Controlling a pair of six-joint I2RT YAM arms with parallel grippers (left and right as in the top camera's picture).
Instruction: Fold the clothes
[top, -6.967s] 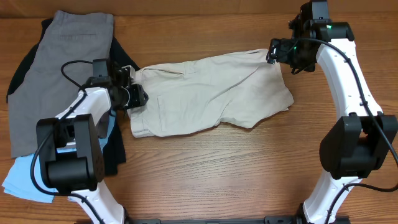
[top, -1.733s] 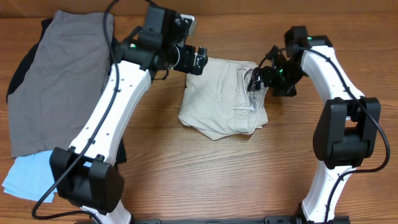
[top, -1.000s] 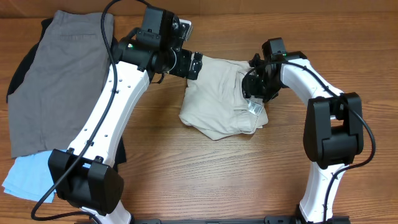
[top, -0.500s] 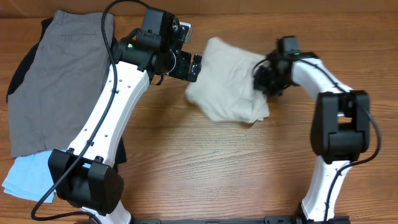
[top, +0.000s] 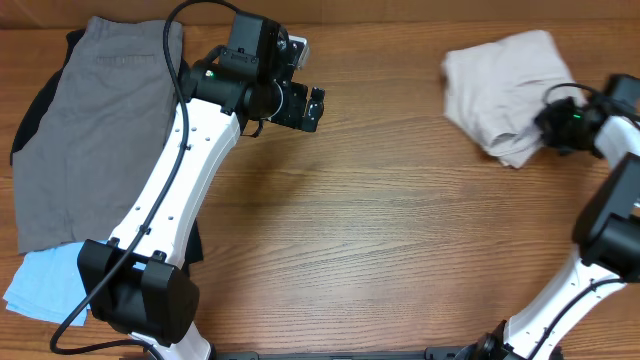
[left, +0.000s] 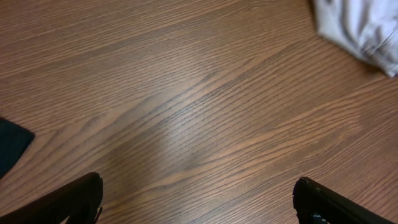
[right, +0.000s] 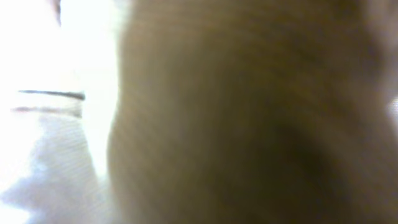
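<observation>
The clothes in play are beige khaki shorts (top: 503, 85), folded into a small bundle at the table's back right. My right gripper (top: 556, 121) is shut on the bundle's right edge. The right wrist view is blurred, filled by cloth (right: 249, 112) pressed close to the lens, and no fingers show there. My left gripper (top: 311, 106) hangs open over bare wood near the back middle, nothing between its fingers (left: 78, 198). In the left wrist view a corner of the beige shorts (left: 360, 31) shows at the top right.
Grey shorts (top: 100, 120) lie spread at the back left over a black garment (top: 35, 110). Light-blue shorts (top: 40, 285) lie at the front left beside the left arm's base. A dark cloth corner (left: 11, 144) shows at the left wrist view's left edge.
My right gripper has closed on the folded beige shorts and pulled them from the table's middle to the back right. The left arm has risen and opened.
</observation>
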